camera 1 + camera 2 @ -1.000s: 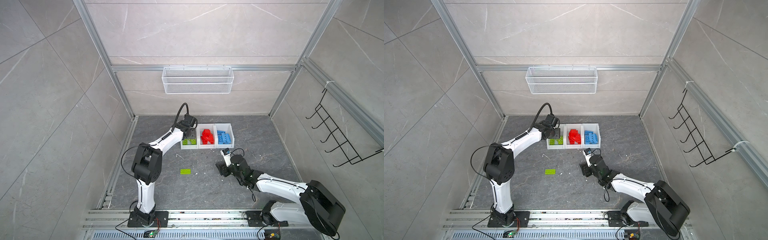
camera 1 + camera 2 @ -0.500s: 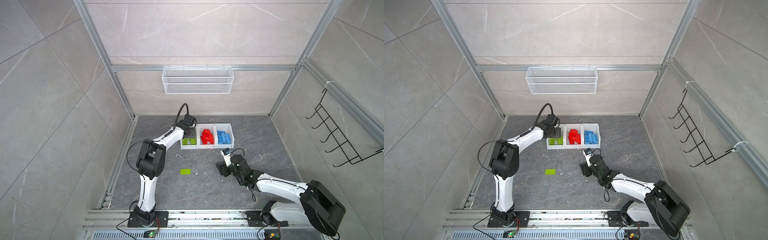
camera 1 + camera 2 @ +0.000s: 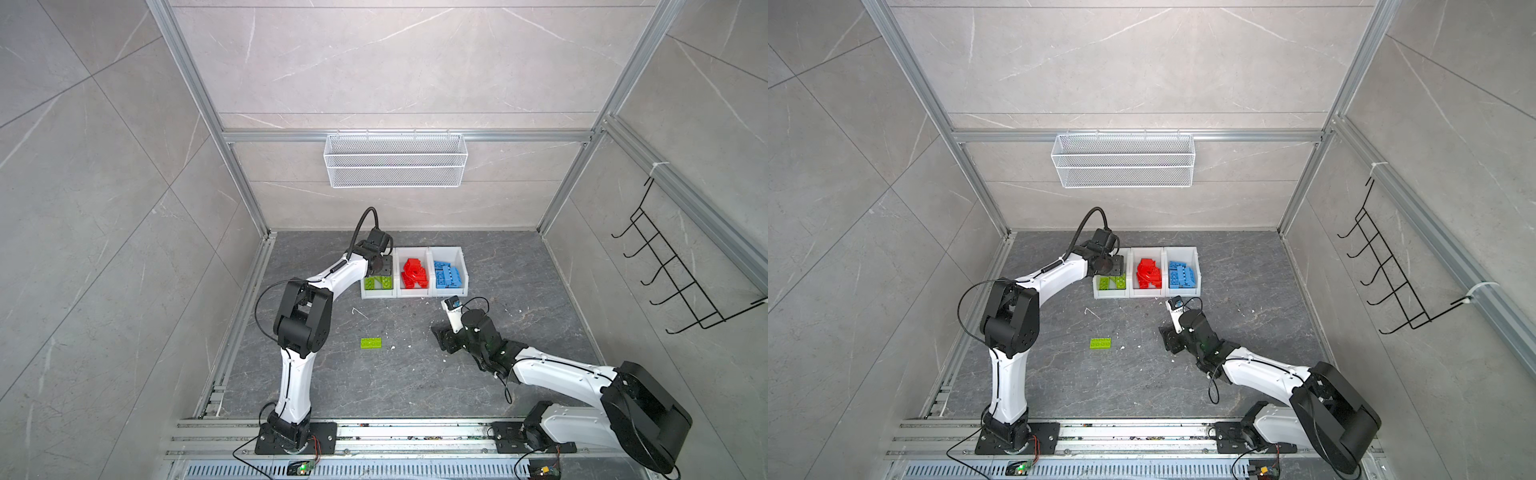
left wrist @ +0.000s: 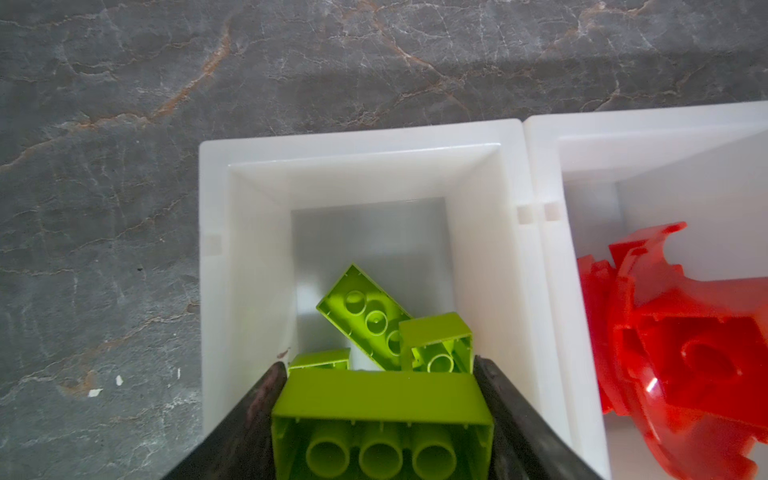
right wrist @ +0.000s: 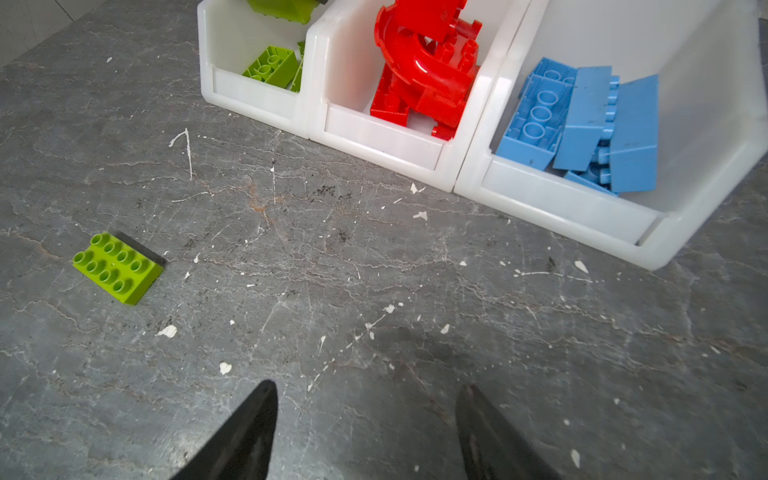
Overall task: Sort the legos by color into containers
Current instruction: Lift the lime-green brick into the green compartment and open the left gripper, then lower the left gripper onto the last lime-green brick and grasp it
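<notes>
A grey marbled worktop (image 3: 415, 386) fills the floor of a tiled, aluminium-framed cell. Three white bins stand joined in a row close to its back edge, about mid-width. The left bin (image 5: 253, 97) holds several lime bricks (image 4: 370, 316), tumbled at angles. The middle bin (image 5: 382, 141) holds red pieces (image 5: 419, 70), a curved one on top. The right bin (image 5: 561, 203) holds blue bricks (image 5: 582, 120).

The left gripper (image 4: 380, 368) hangs over the left bin, its jaws clamped on a held lime brick (image 4: 382, 399), hollow underside toward the wrist camera. The right gripper (image 5: 368, 386) sits low over bare worktop in front of the bins, jaws apart and empty. A loose lime brick (image 3: 372, 343) lies studs up a little left of the middle, well apart from the bins.
</notes>
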Available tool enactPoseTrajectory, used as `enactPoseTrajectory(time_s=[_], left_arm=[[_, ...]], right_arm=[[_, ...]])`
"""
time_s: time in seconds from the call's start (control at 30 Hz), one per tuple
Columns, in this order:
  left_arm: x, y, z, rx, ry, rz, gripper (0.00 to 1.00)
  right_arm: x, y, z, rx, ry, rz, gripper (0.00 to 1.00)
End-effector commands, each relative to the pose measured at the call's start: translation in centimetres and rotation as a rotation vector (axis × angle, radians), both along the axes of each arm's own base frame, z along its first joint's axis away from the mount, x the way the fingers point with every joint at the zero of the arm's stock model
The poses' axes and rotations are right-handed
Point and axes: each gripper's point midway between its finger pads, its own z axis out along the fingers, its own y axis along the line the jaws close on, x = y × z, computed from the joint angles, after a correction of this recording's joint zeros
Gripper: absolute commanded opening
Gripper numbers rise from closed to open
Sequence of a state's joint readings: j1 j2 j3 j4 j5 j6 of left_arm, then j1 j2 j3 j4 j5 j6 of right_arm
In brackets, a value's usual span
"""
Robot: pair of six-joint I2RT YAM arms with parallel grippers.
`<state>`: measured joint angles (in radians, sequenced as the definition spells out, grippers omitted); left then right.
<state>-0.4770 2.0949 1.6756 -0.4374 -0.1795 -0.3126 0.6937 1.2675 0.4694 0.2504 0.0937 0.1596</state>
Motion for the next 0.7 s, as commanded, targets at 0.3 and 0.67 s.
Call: enactPoseTrajectory(time_s=[0.3,0.67], left_arm=[[0.0,-0.4,6.2,-0.013,-0.108,-0.035,0.89],[-13.3,2.2,7.0,0.121,-0.026,0.034,0.92]], right_arm=[[-0.1,0.0,0.4,-0.012,-0.011,0.012,0.70],[-0.1,0.3,0.2,-0.007,-0.002,0.019,0.70]])
